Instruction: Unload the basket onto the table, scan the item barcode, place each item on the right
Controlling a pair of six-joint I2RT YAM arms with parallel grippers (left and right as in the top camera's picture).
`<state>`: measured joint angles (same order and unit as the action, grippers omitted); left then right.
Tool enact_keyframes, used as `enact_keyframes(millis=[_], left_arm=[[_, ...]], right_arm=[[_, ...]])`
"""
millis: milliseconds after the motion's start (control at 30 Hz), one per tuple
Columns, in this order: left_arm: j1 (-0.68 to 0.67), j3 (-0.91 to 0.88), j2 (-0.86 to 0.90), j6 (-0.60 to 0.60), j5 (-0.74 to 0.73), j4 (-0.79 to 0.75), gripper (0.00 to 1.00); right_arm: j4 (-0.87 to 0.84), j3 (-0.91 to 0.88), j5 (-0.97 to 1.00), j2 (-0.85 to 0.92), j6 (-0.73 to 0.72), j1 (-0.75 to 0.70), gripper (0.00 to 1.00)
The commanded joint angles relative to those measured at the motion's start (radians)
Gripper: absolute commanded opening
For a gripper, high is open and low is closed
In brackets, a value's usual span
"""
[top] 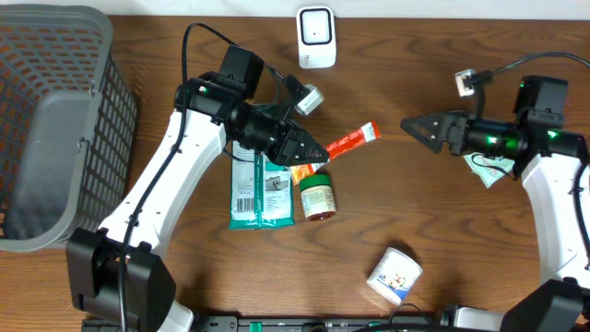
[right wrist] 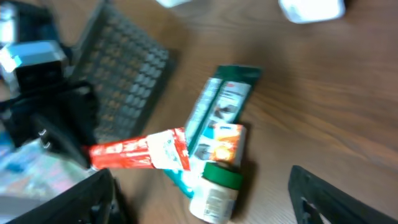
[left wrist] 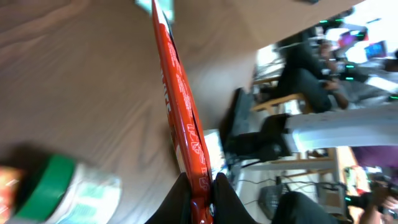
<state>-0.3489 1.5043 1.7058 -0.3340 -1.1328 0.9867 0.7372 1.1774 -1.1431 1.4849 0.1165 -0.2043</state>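
Observation:
A flat red packet [top: 350, 141] hangs above the table's middle, pinched at its lower end by my left gripper [top: 318, 152], which is shut on it. In the left wrist view the red packet [left wrist: 180, 106] runs edge-on up from between the black fingers [left wrist: 177, 202] of the left gripper [left wrist: 200, 193]. My right gripper [top: 412, 127] hovers to the packet's right, pointing at it, jaws wide apart and holding nothing. From the right wrist the red packet [right wrist: 134, 152] shows ahead of the open right gripper [right wrist: 202, 193]. A white scanner [top: 315, 37] stands at the back centre.
Below the packet lie a teal pouch [top: 261, 189], a small orange packet [top: 304, 173] and a green-lidded bottle [top: 318, 195]. A white tub [top: 395, 275] sits front right. A grey basket [top: 55, 120] fills the left side. A pale packet [top: 489, 168] lies under the right arm.

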Motion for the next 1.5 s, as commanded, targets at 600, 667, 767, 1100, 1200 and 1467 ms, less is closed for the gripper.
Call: enact_keyframes(millis=[600,667,767,1100,1200,1467], left_arm=[[-0.004,0.03,0.009,-0.04,-0.225,-0.021,0.06],[-0.004,0.03,0.009,-0.04,-0.225,-0.024,0.07],[-0.004,0.03,0.009,-0.04,-0.225,-0.024,0.07],[-0.004,0.03,0.009,-0.04,-0.217,-0.032,0.07],[-0.004,0.03,0.009,-0.039,-0.193,-0.048,0.16],[-0.004,0.029,0.009,-0.039,0.072,-0.12,0.65]], right_arm=[[-0.034,0.011,-0.212,-0.007,0.127,0.181,0.68],[-0.039,0.011,-0.212,-0.007,0.127,0.199,0.65],[-0.046,0.011,-0.212,-0.007,0.127,0.218,0.58],[-0.046,0.011,-0.212,-0.007,0.127,0.219,0.15],[-0.046,0.011,-0.208,-0.007,0.127,0.219,0.01],[-0.046,0.011,-0.208,-0.007,0.126,0.219,0.01]])
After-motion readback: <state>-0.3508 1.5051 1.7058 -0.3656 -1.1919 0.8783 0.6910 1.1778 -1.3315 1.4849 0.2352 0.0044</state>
